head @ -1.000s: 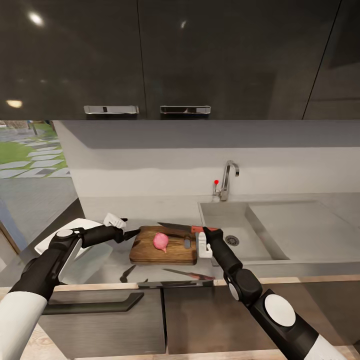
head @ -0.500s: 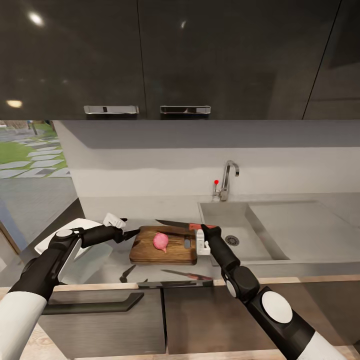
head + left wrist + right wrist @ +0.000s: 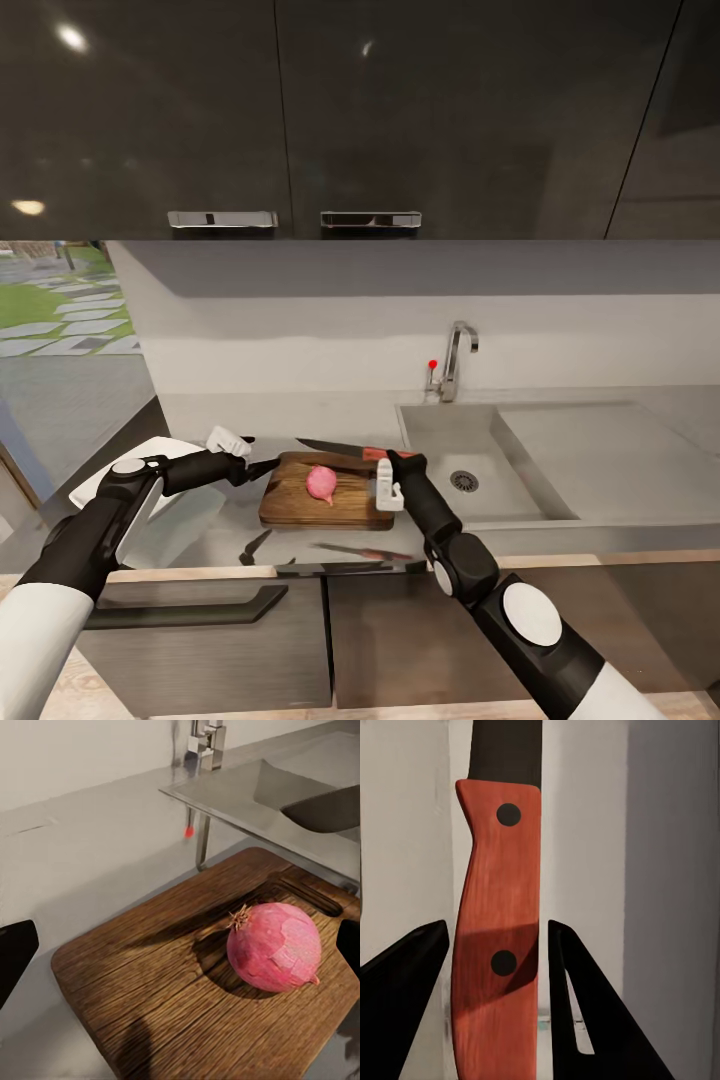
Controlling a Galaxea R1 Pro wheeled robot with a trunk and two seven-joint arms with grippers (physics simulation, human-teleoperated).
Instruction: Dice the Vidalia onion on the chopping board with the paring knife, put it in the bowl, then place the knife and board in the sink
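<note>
The risk: the blade could skid off the round Vidalia onion [image 3: 321, 483] and roll it off the chopping board [image 3: 327, 495], since nothing pins it. The right gripper [image 3: 388, 474], at the board's 3 o'clock edge, clamps the paring knife [image 3: 340, 449] by its red handle. The left gripper [image 3: 240, 455], at 9 o'clock, hovers holding nothing; I cannot tell how wide it stands.

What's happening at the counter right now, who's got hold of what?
The right gripper holds the paring knife by its red-orange handle, with the dark blade stretched out above the far edge of the chopping board. The pink onion sits whole and uncut on the board. The left gripper is at the board's left edge, and whether it grips the board cannot be told. The sink lies just right of the board.
</note>
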